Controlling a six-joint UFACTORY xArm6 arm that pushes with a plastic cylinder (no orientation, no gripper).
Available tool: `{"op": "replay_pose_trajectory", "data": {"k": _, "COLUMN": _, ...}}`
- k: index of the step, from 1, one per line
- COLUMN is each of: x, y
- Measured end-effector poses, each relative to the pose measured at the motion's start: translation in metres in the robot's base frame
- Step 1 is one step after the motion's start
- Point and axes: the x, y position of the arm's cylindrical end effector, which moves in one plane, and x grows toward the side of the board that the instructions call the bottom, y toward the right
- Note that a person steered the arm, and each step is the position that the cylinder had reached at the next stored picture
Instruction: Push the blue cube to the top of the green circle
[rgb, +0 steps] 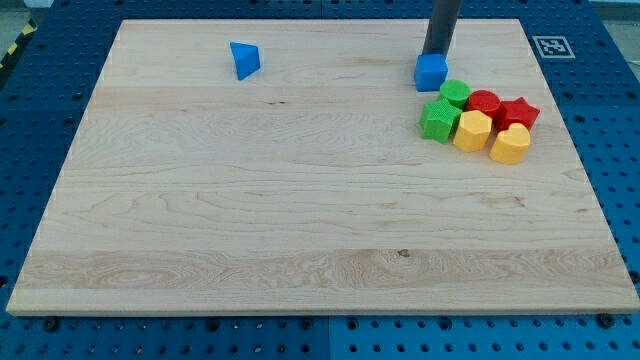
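Observation:
The blue cube (431, 72) sits near the view's top right of the wooden board (300, 200). The green circle (456, 94) lies just below and to the right of it, nearly touching. My tip (435, 53) stands right behind the blue cube, at its upper edge, seemingly in contact with it. The rod rises out of the view's top.
A green star-like block (438, 119), a red circle (485, 102), a red star (518, 112), a yellow hexagon (472, 131) and a yellow heart (511, 146) cluster around the green circle. A blue triangle (244, 59) lies at the view's top left.

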Motion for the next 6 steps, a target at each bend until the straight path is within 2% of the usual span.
{"op": "replay_pose_trajectory", "data": {"k": 2, "x": 0.001, "y": -0.052}}
{"op": "replay_pose_trajectory", "data": {"k": 3, "x": 0.012, "y": -0.058}}
{"op": "replay_pose_trajectory", "data": {"k": 4, "x": 0.020, "y": -0.035}}
{"op": "replay_pose_trajectory", "data": {"k": 6, "x": 0.023, "y": -0.026}}
